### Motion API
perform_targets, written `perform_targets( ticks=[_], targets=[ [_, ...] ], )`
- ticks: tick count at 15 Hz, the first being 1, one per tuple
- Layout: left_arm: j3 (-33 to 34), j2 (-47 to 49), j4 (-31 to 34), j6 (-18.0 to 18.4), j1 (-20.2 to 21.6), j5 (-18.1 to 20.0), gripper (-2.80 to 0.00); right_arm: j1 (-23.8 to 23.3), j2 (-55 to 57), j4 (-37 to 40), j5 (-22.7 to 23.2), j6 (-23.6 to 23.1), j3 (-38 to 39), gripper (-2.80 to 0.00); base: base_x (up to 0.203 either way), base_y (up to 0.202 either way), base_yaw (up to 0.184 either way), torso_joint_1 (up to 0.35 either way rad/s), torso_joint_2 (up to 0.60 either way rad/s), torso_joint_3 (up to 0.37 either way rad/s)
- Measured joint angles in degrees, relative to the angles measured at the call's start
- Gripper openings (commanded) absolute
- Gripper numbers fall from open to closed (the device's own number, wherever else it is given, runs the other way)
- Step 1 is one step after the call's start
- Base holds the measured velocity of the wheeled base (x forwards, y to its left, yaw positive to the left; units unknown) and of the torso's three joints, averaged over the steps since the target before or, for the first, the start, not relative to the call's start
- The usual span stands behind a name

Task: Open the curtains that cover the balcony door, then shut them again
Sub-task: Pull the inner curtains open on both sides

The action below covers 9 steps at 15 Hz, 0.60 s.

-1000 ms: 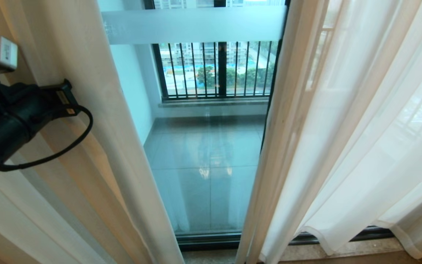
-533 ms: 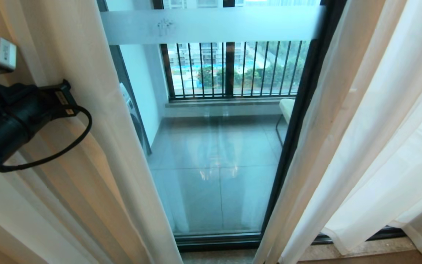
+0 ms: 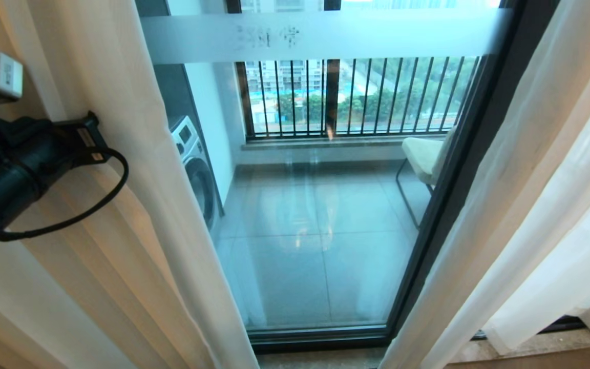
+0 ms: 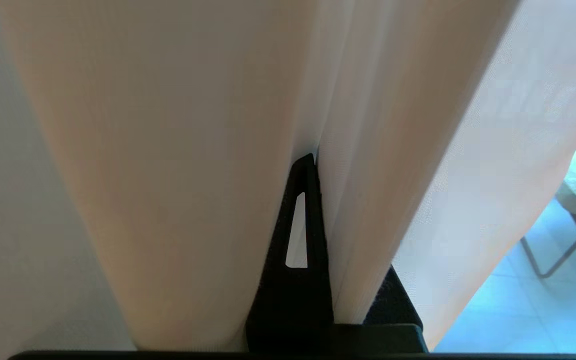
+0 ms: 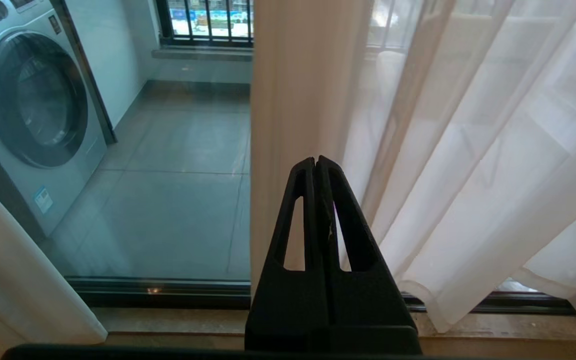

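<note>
A home, high in an apartment block. Sheer curtains (image 3: 136, 169) hang to the floor around the left tool (image 4: 313, 165); past it the glass balcony door (image 3: 320, 205) shows a tiled balcony with a washing machine (image 3: 195, 164), a folding chair (image 3: 423, 159) and a barred railing window (image 3: 356, 97) over neighbouring buildings and trees.
</note>
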State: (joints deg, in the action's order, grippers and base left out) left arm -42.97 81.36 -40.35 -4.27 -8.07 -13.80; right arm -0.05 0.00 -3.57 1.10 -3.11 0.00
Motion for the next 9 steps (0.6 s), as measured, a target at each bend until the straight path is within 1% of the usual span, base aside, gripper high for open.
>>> perform_targets(
  ticks=[9],
  targets=[
    [0.0, 0.0, 0.1, 0.0, 0.1, 0.0, -2.8, 0.0, 0.0, 0.0, 0.0, 0.0, 0.0, -2.8, 0.0, 0.19, -0.001, 0.003, 0.0, 0.005]
  ],
)
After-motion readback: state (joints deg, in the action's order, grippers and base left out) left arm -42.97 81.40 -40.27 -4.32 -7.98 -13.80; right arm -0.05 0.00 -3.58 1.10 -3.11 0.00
